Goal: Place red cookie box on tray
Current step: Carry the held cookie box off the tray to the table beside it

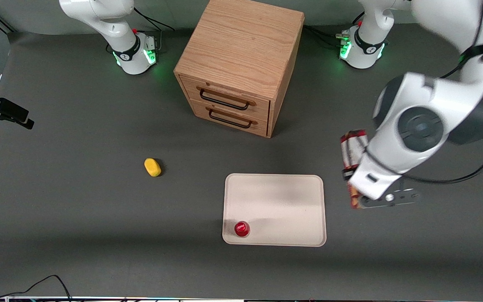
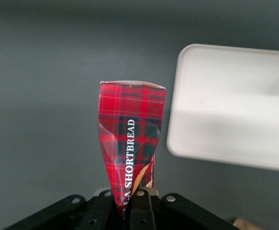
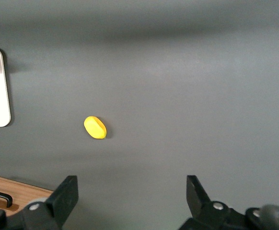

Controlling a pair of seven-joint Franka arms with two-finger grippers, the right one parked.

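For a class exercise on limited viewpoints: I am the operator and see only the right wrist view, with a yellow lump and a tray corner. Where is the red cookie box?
Observer: The red cookie box is clamped in the left arm's gripper, above the table beside the tray.
Operator: Is it over the tray?
Observer: No, it hangs off the tray's edge, toward the working arm's end.
Operator: Is the tray bare?
Observer: A small red cap sits on it.

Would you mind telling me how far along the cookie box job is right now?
Done: the gripper is shut on the red cookie box, carried beside the tray, toward the working arm's end. In hand: carrying it over. Left: setting it on the tray, where only a small red cap sits.
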